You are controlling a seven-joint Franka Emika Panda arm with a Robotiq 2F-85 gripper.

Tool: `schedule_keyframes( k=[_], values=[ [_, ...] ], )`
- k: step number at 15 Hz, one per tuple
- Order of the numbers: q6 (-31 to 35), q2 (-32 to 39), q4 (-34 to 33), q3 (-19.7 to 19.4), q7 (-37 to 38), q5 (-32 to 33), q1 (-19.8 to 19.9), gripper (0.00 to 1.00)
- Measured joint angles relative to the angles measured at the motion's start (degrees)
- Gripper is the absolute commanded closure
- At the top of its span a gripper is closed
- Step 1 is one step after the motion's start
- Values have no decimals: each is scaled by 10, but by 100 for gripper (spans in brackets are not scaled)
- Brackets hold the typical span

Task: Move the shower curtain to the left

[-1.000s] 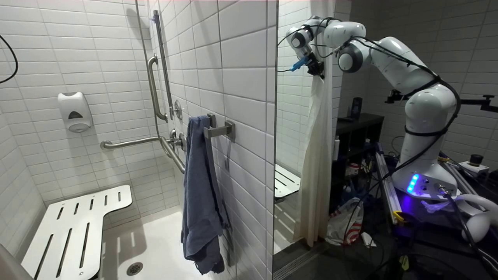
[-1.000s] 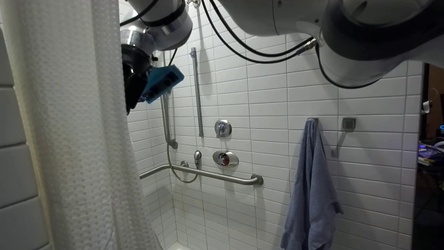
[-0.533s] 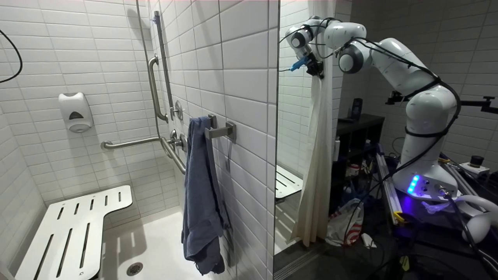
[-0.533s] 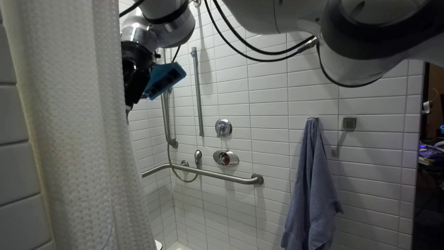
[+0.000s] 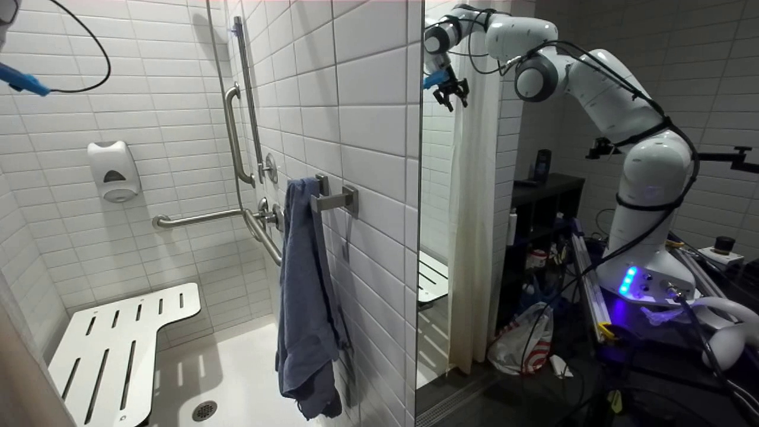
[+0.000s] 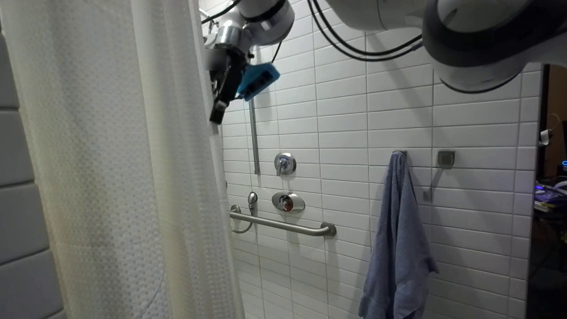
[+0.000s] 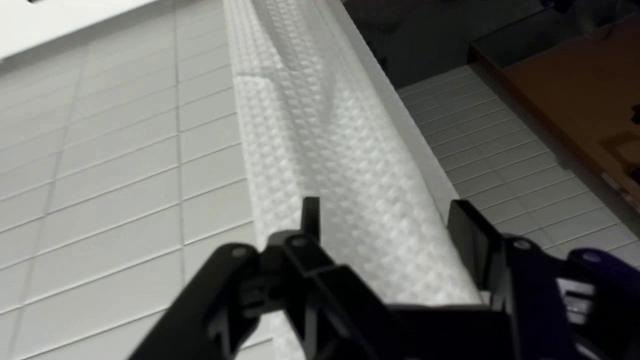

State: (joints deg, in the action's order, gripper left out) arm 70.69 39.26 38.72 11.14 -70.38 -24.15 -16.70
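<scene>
The gripper is spread, its two fingers well apart, and the shower curtain shows in the gap between them in the wrist view; whether either finger touches the cloth I cannot tell. In both exterior views the curtain hangs just beside the gripper, in upright folds that reach far below it. Near the foot of the curtain, well below the gripper, a white plastic bag with red stripes slumps on the dark floor, its contents hard to make out. Lower than the gripper and toward the robot's base, a dark shelf unit carries a black upright object on top and a red-and-white container in its dim lower part. Well apart and also lower are a white wall dispenser, its inside hidden, and a hanging blue-grey towel.
</scene>
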Motion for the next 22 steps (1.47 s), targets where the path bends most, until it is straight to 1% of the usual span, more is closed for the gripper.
schedule_keyframes(
  k=[1,4,7,11,14,19,22],
  values=[
    [8,-15,5,-8,8,0,13,0],
    [32,-68,36,-34,41,0,48,0],
    [73,-126,95,-62,79,1,69,0],
    [155,-205,198,-96,134,15,74,0],
    [223,-264,283,-114,184,44,73,0],
    [276,-356,432,-134,298,113,73,0],
    [296,-413,525,-133,387,145,76,0]
  ],
)
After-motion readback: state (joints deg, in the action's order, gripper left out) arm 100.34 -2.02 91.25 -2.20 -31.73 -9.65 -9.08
